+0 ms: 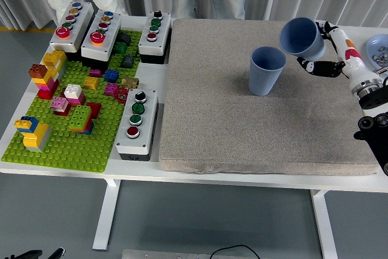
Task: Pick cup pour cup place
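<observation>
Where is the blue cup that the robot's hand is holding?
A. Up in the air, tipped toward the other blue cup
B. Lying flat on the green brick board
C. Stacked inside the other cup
A: the right hand holds the lifted cup tilted beside the standing cup on the grey mat.

A blue cup (267, 71) stands upright on the mat; at its two o'clock, a second blue cup (301, 37) hangs tilted.

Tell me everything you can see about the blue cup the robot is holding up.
The held cup is plain matte blue, tapered, without a handle, and looks like plastic. It is lifted off the grey mat and tilted, its mouth turned left toward the second blue cup standing upright below it. The right hand grips its side. Any contents are not visible.
</observation>
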